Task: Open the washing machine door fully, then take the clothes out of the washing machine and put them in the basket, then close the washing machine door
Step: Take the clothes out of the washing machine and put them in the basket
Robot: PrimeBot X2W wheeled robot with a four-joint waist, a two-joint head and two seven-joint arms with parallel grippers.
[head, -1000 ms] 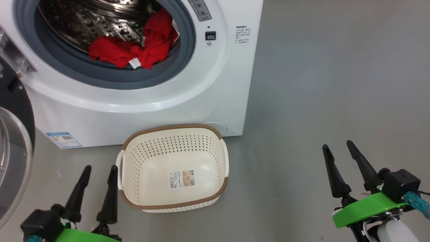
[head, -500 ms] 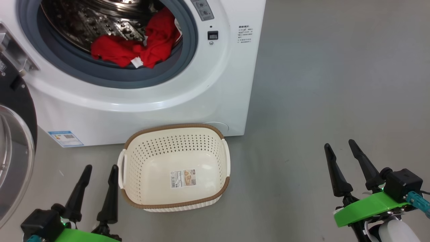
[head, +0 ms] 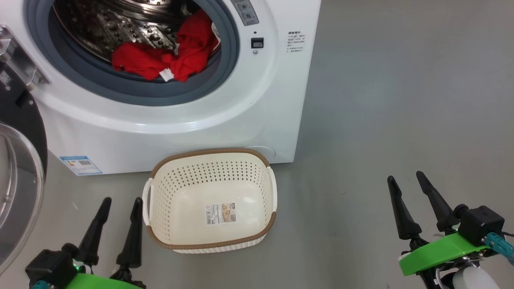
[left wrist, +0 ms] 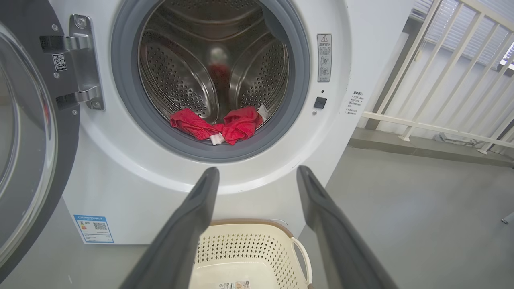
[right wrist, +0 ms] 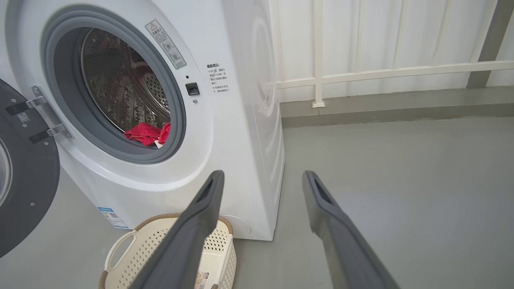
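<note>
The white washing machine (head: 180, 128) stands with its door (head: 16, 180) swung open to the left, glass bowl facing out. Red clothes (head: 168, 60) with a small white tag lie at the front of the steel drum, also seen as clothes (left wrist: 219, 126) and clothes (right wrist: 148, 133). The cream basket (head: 211, 158) sits on the floor just before the machine, holding nothing but its paper label. My left gripper (head: 120, 204) is open, low beside the basket's left handle. My right gripper (head: 405, 182) is open over bare floor, far right of the basket. Both hold nothing.
Grey floor (head: 401, 100) spreads to the right of the machine. A white railing (right wrist: 381, 72) and wall run behind it. A blue label sticker (head: 80, 164) marks the machine's lower left front. The door's hinge (left wrist: 80, 60) is on the machine's left.
The head view has shifted slightly, so machine and basket sit a little further right. Both grippers stay open and hardly moved.
</note>
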